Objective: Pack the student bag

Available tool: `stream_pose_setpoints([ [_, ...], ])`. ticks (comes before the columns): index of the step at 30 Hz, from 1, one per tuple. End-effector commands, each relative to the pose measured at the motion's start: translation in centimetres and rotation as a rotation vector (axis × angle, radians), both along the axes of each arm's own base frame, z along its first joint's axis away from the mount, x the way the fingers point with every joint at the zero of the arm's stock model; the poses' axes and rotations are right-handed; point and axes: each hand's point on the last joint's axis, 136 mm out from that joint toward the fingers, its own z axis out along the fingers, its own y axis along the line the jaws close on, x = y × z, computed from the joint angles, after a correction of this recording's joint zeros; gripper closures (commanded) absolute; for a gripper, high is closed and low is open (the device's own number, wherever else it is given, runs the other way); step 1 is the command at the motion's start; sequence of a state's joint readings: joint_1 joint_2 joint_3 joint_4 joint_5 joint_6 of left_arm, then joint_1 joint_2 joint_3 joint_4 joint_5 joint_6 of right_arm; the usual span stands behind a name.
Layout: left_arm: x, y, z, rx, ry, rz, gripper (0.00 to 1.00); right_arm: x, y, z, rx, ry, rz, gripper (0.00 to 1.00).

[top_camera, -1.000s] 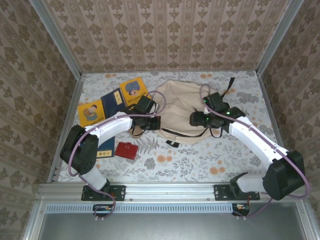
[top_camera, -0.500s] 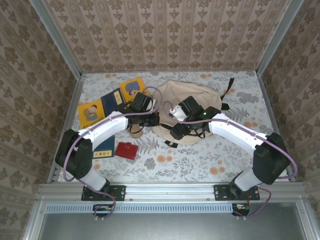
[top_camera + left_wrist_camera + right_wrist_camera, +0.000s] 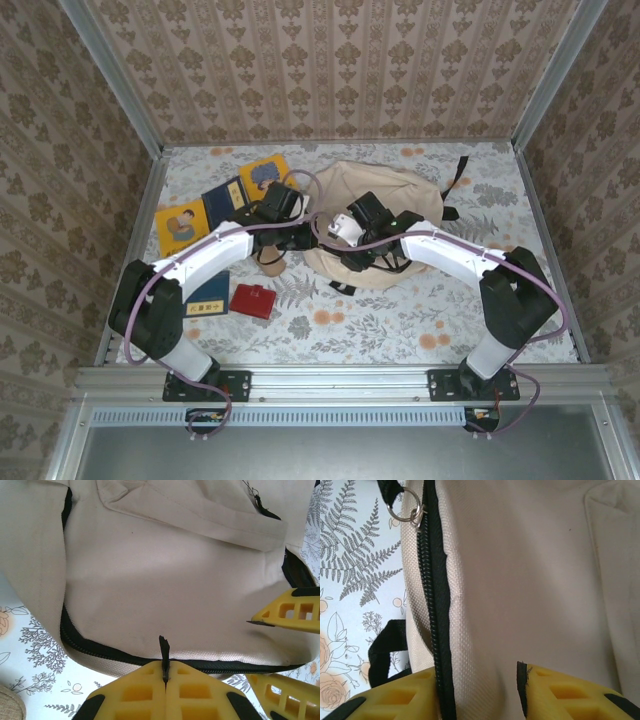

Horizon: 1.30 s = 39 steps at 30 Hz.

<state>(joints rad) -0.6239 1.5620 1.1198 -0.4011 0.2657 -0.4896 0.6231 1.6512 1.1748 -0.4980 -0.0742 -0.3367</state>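
Observation:
The student bag (image 3: 400,195) is a beige backpack lying at the table's middle back. My left gripper (image 3: 303,238) is at its left edge. In the left wrist view this gripper (image 3: 164,666) is shut above the dark zipper (image 3: 100,652). My right gripper (image 3: 348,248) is right beside it on the bag's near-left part. Its jaws (image 3: 480,682) stand apart astride a fold of beige fabric (image 3: 485,630), one finger against the zipper (image 3: 432,605). The right fingers (image 3: 292,614) also show in the left wrist view.
Left of the bag lie two yellow picture books (image 3: 270,175) (image 3: 180,225), a dark blue book (image 3: 225,197), a blue booklet (image 3: 208,295), a red wallet (image 3: 252,300) and a tan item (image 3: 270,258). A key ring (image 3: 402,510) and black strap (image 3: 390,640) hang at the bag's edge.
My right arm has swung left across the bag to the zipper edge beside the left gripper, and its jaws have narrowed. The left gripper stays shut.

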Motion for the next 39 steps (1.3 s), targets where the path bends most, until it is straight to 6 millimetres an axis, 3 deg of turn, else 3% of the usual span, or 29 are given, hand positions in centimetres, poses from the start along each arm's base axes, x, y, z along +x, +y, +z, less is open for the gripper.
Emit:
stream_pose_setpoints([
  [1,0.1,0.9,1.2,-0.014,-0.011,0.025,1.00,1.5,-0.2,2.3,0.009,-0.093,-0.006,0.57],
  [5,0.1,1.3,1.0,-0.017,-0.005,0.027,1.00,1.8,-0.5,3.0,0.009,-0.128,-0.021,0.58],
  [11,-0.2,1.0,0.4,-0.025,0.018,0.011,1.00,1.7,-0.1,4.2,0.039,-0.125,-0.021,0.41],
  [13,-0.2,0.9,0.3,-0.029,0.023,0.008,1.00,1.7,0.1,4.2,0.044,-0.115,-0.015,0.41],
  [20,-0.3,0.7,0.4,-0.040,0.026,0.001,1.00,2.3,-0.2,2.8,-0.026,-0.107,0.005,0.59],
  [26,-0.1,0.5,0.8,-0.067,0.022,0.003,1.00,2.1,0.1,2.2,-0.048,-0.087,0.056,0.57],
  [30,0.4,0.9,0.9,-0.064,0.011,0.024,1.00,1.6,-0.8,1.5,-0.090,-0.075,0.050,0.65],
  [39,2.2,3.6,0.3,-0.010,-0.009,0.089,1.00,1.2,-3.4,3.3,-0.101,-0.191,-0.047,0.80],
])
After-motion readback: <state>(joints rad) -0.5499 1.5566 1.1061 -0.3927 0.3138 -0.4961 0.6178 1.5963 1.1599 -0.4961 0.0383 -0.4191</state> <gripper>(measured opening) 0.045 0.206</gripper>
